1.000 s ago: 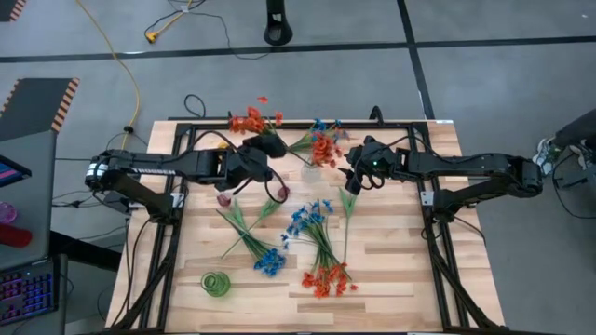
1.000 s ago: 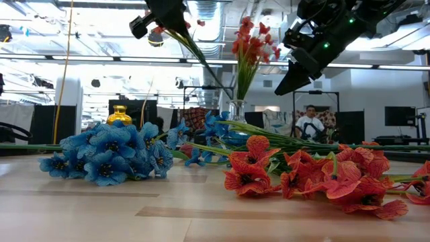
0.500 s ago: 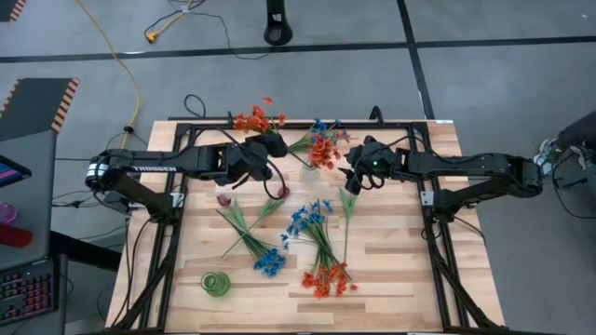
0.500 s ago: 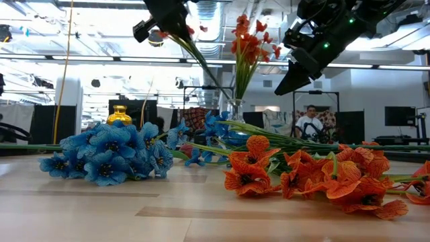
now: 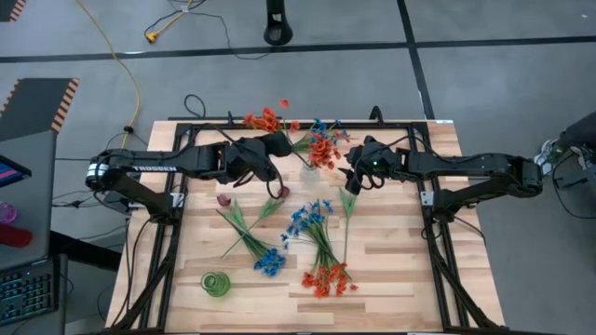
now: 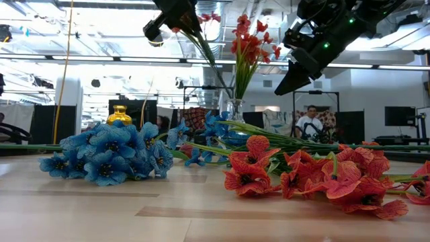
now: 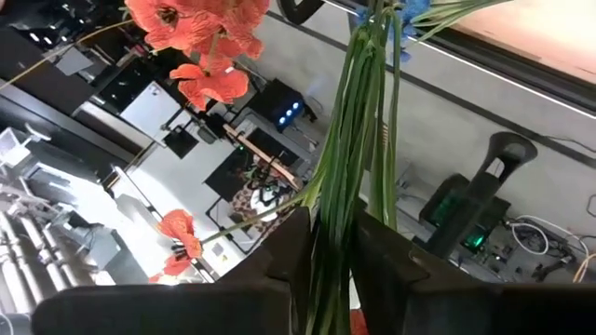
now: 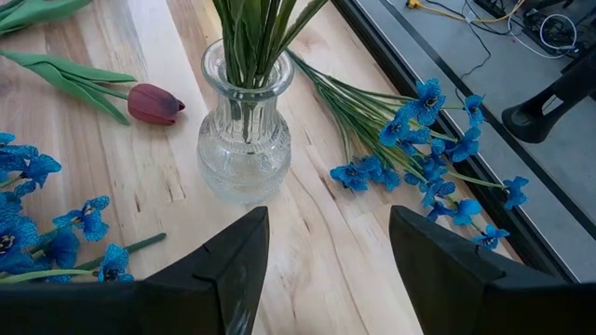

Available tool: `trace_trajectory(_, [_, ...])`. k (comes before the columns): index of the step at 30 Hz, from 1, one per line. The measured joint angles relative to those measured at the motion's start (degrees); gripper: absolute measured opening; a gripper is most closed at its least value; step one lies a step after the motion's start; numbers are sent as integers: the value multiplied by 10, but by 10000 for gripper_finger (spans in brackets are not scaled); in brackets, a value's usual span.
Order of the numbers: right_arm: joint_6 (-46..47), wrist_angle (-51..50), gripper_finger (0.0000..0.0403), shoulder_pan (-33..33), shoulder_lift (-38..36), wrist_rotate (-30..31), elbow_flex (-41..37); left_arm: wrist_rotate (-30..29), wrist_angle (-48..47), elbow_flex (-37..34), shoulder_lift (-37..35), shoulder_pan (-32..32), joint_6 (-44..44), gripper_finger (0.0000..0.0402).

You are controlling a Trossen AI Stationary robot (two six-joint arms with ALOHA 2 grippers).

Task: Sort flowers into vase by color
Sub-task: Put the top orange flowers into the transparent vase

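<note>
A: High view. What do the left jaws (image 5: 277, 144) carry?

B: An orange-red sprig (image 5: 267, 120); its blooms lie past the jaw tips toward the far edge of the desk (image 5: 391, 270), and its stems run on from the jaws toward the clear vase (image 5: 311, 171). The right jaws (image 5: 351, 177) hover just beside the vase on its other side, apart and holding nothing. More orange-red blooms (image 5: 323, 149) stand in the vase. Nearer than both jaws lie loose blue sprigs (image 5: 270, 261), another orange-red bunch (image 5: 327, 278), a maroon tulip bud (image 5: 223, 199) and a green vase (image 5: 215, 284).

A: Low view?

B: Both jaws hang above the desk. The held stems (image 6: 205, 54) slant down from the left jaws (image 6: 176, 13) to the clear vase (image 6: 236, 109). Blue clusters (image 6: 111, 154) and orange-red clusters (image 6: 302, 178) lie in front.

A: Left wrist view?

B: Green stems (image 7: 349, 177) pass between the two fingers (image 7: 289, 251), which clamp them loosely; orange-red blooms (image 7: 200, 37) hang beyond.

A: Right wrist view?

B: The fingers (image 8: 233, 261) stand apart. Straight ahead is the vase (image 8: 244, 130) with stems in it, a tulip bud (image 8: 155, 103) to one side, a blue sprig (image 8: 424, 149) to the other.
</note>
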Motion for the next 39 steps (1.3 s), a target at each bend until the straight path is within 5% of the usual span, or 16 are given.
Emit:
trace_trajectory(30, [0, 0, 250, 0, 0, 0, 0, 77, 15, 0, 0, 0, -139, 198])
trace_trajectory(39, [0, 0, 250, 0, 0, 0, 0, 141, 32, 0, 0, -3, -191, 217])
